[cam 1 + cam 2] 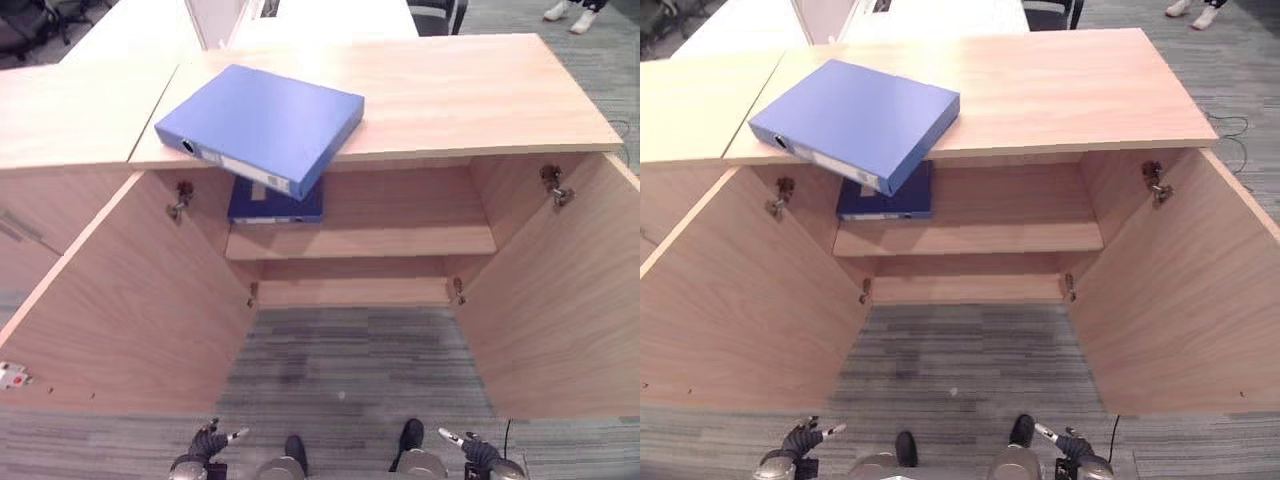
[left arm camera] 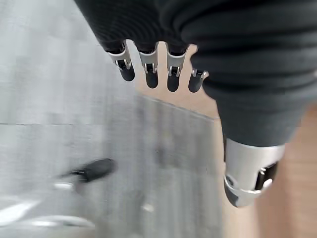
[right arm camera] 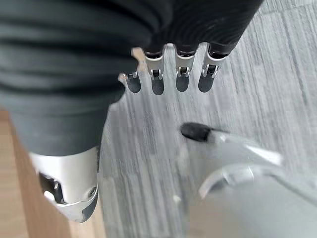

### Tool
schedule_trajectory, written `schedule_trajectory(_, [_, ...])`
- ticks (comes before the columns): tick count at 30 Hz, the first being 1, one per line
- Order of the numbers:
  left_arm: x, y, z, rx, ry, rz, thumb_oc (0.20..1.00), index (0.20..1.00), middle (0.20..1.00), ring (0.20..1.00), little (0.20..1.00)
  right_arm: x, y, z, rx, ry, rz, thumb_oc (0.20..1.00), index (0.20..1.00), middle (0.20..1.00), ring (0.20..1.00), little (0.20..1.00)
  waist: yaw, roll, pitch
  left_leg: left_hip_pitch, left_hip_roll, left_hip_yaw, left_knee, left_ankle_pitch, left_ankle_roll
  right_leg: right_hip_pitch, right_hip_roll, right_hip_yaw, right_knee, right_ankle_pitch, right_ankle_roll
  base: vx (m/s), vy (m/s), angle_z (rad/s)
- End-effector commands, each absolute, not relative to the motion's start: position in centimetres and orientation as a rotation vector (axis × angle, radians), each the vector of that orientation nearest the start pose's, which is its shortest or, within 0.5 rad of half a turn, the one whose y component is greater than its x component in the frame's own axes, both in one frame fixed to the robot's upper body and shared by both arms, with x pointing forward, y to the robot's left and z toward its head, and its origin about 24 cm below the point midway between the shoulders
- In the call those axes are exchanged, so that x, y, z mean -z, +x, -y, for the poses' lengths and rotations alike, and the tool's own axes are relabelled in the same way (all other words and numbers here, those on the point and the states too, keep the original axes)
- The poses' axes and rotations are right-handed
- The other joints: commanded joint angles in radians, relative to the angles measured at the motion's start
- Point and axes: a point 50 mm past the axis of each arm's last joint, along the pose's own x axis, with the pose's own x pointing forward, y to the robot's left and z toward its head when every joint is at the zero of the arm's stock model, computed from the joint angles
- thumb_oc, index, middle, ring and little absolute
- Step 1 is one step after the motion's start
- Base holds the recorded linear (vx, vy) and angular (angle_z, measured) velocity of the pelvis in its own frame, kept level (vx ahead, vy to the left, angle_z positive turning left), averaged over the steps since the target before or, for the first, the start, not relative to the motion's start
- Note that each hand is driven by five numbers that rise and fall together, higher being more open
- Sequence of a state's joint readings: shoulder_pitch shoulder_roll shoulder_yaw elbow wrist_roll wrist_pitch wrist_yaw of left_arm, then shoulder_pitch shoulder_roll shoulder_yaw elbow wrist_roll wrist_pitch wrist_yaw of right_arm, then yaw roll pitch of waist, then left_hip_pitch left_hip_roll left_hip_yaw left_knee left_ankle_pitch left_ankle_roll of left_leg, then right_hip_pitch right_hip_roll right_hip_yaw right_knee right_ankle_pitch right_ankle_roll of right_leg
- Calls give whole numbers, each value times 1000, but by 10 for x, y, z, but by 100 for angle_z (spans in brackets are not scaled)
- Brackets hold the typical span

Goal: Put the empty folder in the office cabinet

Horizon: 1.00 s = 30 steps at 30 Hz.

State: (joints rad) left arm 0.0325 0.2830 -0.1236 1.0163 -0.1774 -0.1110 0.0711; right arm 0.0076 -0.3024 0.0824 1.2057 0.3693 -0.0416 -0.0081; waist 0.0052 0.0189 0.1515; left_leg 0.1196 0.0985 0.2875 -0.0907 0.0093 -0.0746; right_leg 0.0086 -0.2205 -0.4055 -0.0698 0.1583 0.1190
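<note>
A blue folder (image 1: 262, 125) lies flat on top of the low wooden cabinet (image 1: 450, 95), its front corner jutting over the edge. A second, darker blue folder (image 1: 275, 204) lies on the shelf (image 1: 380, 240) inside, at its left end. Both cabinet doors (image 1: 120, 300) stand wide open. My left hand (image 1: 208, 443) hangs low at the bottom left with relaxed fingers and holds nothing. My right hand (image 1: 470, 447) hangs at the bottom right, also open and empty. Both are far below the folders.
A matching cabinet (image 1: 70, 110) adjoins the cabinet on the left. Grey carpet (image 1: 340, 370) runs between the open doors. A person's white shoes (image 1: 570, 14) show at the far top right. Office chairs stand in the background.
</note>
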Motion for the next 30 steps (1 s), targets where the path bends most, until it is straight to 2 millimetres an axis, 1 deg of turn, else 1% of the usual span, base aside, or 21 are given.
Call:
schedule_trajectory(1, [108,176,-254,-140,322,-728,1000,1000,1000,1000,1000,150,102,257,317,-8,-1094,1000,1000,1000,1000,1000,8,-15,46,-22,-23,-30,3,-8,-21,75,-83,-5,37,-41,140,14,-31,-4])
schedule_trajectory(2, [108,175,-254,-140,323,-729,1000,1000,1000,1000,1000,151,102,257,317,-8,-1095,1000,1000,1000,1000,1000,8,-15,46,-22,-23,-30,3,-8,-22,77,-82,-6,36,-41,140,18,-43,2])
schedule_trajectory(3, [99,185,-254,-130,348,-674,1000,1000,1000,1000,1000,151,101,257,321,-5,-1095,1000,1000,1000,1000,1000,8,-14,45,-20,-22,-32,3,-7,-24,82,-80,-9,33,-44,140,0,0,0])
schedule_trajectory(4, [99,184,-254,-130,348,-674,1000,1000,1000,1000,1000,151,101,257,321,-5,-1096,1000,1000,1000,1000,1000,8,-14,45,-20,-22,-32,3,-7,-24,82,-80,-10,33,-44,140,22,-43,2])
schedule_trajectory(5, [81,200,-254,-116,393,-569,1000,1000,1000,1000,1000,151,99,257,329,-1,-1094,1000,1000,1000,1000,1000,11,-12,44,-21,-19,-35,3,-7,-27,88,-75,-14,25,-47,139,19,-51,3])
schedule_trajectory(8, [49,218,-256,-106,484,-403,1000,1000,1000,1000,1000,152,96,256,339,-1,-1101,1000,1000,1000,1000,1000,17,-15,43,-21,-13,-41,3,-4,-34,100,-69,-21,15,-51,139,27,-71,10])
schedule_trajectory(9, [24,230,-260,-124,574,-278,1000,1000,1000,1000,1000,153,93,254,341,-2,-1104,1000,1000,1000,1000,1000,23,-17,42,-22,-8,-45,3,-3,-37,104,-65,-23,11,-56,139,27,-61,14])
schedule_trajectory(10, [23,229,-260,-125,576,-278,1000,1000,1000,1000,1000,153,93,253,340,-2,-1104,1000,1000,1000,1000,1000,23,-18,41,-22,-8,-45,3,-3,-38,105,-65,-24,11,-56,139,26,-60,11])
schedule_trajectory(14, [-24,246,-266,-213,763,-39,1000,1000,1000,1000,1000,156,86,248,336,-23,-1123,1000,1000,1000,1000,1000,31,-24,35,-20,2,-48,3,-7,-44,111,-57,-27,10,-68,137,25,-49,2])
schedule_trajectory(16, [-44,251,-270,-274,856,66,1000,1000,1000,1000,1000,157,84,245,329,-35,-1128,1000,1000,1000,1000,1000,31,-28,31,-17,6,-49,3,-8,-46,114,-51,-26,10,-75,135,43,-40,2])
schedule_trajectory(18, [-63,254,-272,-340,907,158,1000,1000,1000,1000,1000,159,82,243,322,-43,-1137,1000,1000,1000,1000,1000,33,-32,27,-12,10,-48,3,-10,-49,120,-45,-26,9,-81,132,39,-34,0])
schedule_trajectory(22, [-98,256,-280,-473,1054,325,1000,1000,1000,1000,1000,160,79,237,295,-55,-1144,1000,1000,1000,1000,1000,33,-38,20,-4,16,-46,3,-14,-53,130,-35,-24,4,-89,129,28,-19,-1])
schedule_trajectory(23, [-98,256,-280,-475,1058,325,1000,1000,1000,1000,1000,161,79,236,294,-55,-1144,1000,1000,1000,1000,1000,33,-39,20,-3,16,-46,3,-14,-54,130,-35,-24,4,-89,129,0,0,0])
schedule_trajectory(24, [-105,256,-281,-500,1096,354,1000,1000,1000,1000,1000,161,78,235,292,-57,-1145,1000,1000,1000,1000,1000,33,-41,18,-1,18,-45,3,-14,-55,132,-33,-25,4,-91,129,25,-32,-2])
schedule_trajectory(25, [-117,258,-283,-543,1146,409,1000,1000,1000,1000,1000,161,77,235,292,-58,-1149,1000,1000,1000,1000,1000,33,-42,15,2,21,-42,3,-14,-57,134,-30,-24,4,-94,128,32,-39,-1])
schedule_trajectory(26, [-124,259,-281,-552,1168,453,1000,1000,1000,1000,1000,162,76,235,293,-60,-1152,1000,1000,1000,1000,1000,33,-43,13,4,22,-42,3,-15,-57,135,-27,-23,4,-97,127,27,-38,-2])
schedule_trajectory(30, [-146,264,-279,-565,1256,551,1000,1000,1000,1000,1000,162,76,235,277,-72,-1157,1000,1000,1000,1000,1000,29,-42,7,13,25,-39,3,-17,-59,140,-21,-23,8,-103,124,0,0,0])
